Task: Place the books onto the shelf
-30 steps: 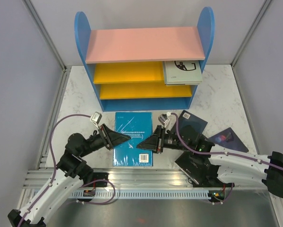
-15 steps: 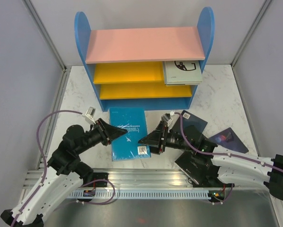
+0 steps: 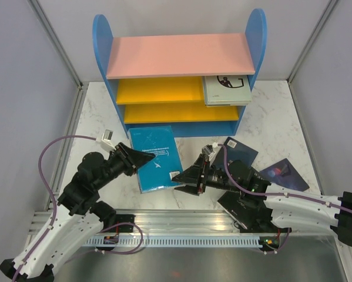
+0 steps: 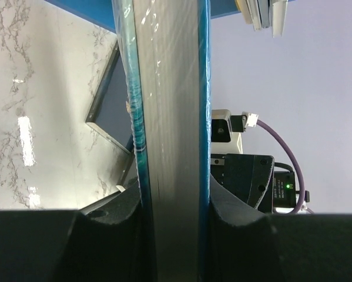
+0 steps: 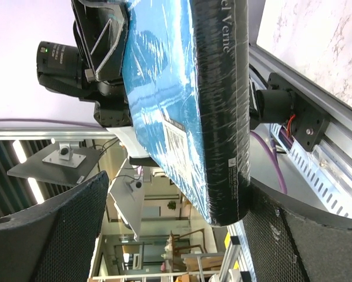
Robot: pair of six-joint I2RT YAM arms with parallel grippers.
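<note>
**Teal book pinched in the left hand, shelf just ahead**

The left hand [image 3: 147, 157] is clamped narrowly on the near-left edge of the teal book [image 3: 158, 150]. Its wrist view shows both pads pressed flat against the covers. The book is tilted and looks lifted off the desk [image 3: 99, 111], with its far end reaching past the fingertips toward the shelf [image 3: 176, 56].

The right hand [image 3: 181, 175] sits at the book's opposite near corner with its jaws spread wide. In its own view the spine passes between the fingers with daylight only on the left, so it holds nothing.

The step appears to be passing this book to the right hand, on its way to a yellow board. Doing it well calls for:

- Keep the right hand around the spine and close it on the book before the left lets go, so the book stays held.
- The grip is at one edge and the free end will tend to sag. Move slowly and turn the wrist so the leading edge goes in level with the gap between boards.
- Aim for the bare stretch of board beyond the left fingertips, away from the grey-white book [image 3: 225, 89] lying farther right.
- Let go with the right hand only once most of the cover rests on the board.

The navy books [image 3: 240, 151] beside the right hand are not yet shelved.
</note>
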